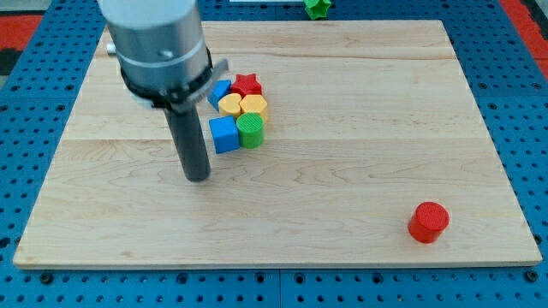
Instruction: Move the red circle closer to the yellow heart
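The arm ends in a broad grey metallic cylinder (154,34), ringed below by a black collar with a small grey tab jutting from its side. From that collar a straight dark rod (190,137), matte charcoal, runs down to my tip (199,177), blunt and round

Pale wooden board (360,111) on blue perforated table (522,103); even, bright light

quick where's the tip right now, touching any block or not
My tip: no gripper, just a rod; holding nothing, touching no block. It sits just left of and below the blue cube, far from the red circle at the view's bottom right.
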Robot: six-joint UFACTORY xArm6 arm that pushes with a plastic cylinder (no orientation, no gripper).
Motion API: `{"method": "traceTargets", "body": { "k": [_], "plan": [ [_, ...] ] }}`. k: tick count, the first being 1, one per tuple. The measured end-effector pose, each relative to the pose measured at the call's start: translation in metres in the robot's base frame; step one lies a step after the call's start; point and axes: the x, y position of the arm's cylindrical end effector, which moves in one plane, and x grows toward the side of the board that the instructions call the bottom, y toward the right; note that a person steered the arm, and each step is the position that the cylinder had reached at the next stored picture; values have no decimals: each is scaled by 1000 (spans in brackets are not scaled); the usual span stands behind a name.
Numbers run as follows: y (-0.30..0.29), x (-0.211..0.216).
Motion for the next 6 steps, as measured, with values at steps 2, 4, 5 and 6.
{"method": "traceTargets", "body": {
  "k": [2,4,5,6],
  "plan": [
    [201,2],
    [288,55],
    [275,84],
    [234,83]
  ]
}}
